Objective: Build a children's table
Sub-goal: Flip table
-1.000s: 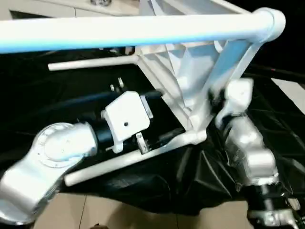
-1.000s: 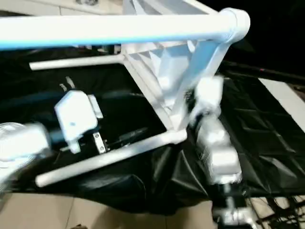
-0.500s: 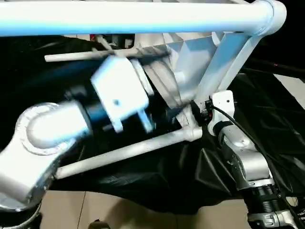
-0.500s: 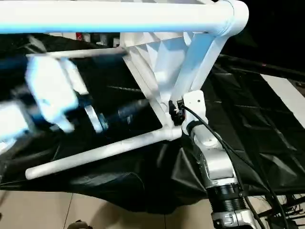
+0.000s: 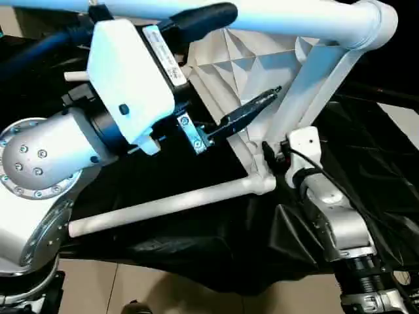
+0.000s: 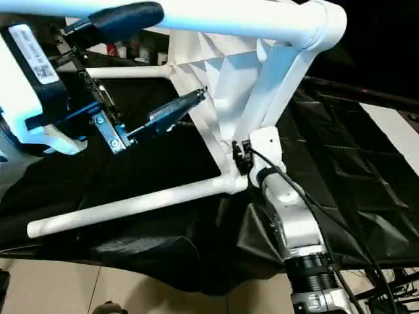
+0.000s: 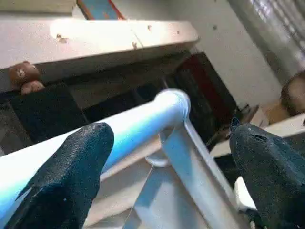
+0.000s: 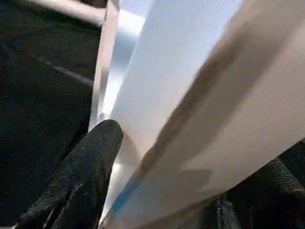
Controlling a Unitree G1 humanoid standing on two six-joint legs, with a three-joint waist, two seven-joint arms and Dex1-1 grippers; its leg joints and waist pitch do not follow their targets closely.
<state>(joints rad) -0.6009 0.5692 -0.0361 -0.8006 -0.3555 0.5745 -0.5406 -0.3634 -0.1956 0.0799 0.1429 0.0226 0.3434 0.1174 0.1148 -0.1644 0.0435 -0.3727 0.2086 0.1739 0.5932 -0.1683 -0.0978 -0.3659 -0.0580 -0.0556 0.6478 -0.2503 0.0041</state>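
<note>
Left eye view, black sheet (image 5: pixel 366 150): covers the ground beneath everything, its crumpled edge lying on beige floor tiles (image 5: pixel 98 288).
Children's table (image 5: pixel 242 72): white plastic, tipped on its side over the sheet, ribbed underside facing the camera.
Nearest leg (image 5: pixel 281 13): runs across the top of the head views, ending in a rounded corner socket.
Lower leg (image 5: pixel 163 206): lies slanted just above the sheet, joined to the table's bottom corner.
Far leg (image 6: pixel 124 72): sticks out sideways behind the left arm.
Left gripper (image 5: pixel 226 65): raised in front of the table, jaws spread wide and empty; upper finger (image 5: pixel 203 16) lies along the nearest leg, lower finger (image 5: pixel 252 108) points at the ribbed underside.
Right gripper (image 5: pixel 272 154): at the table's lower corner; in the right wrist view its black fingers (image 8: pixel 90 167) stand either side of a white table part, whether pressing on it I cannot tell.
</note>
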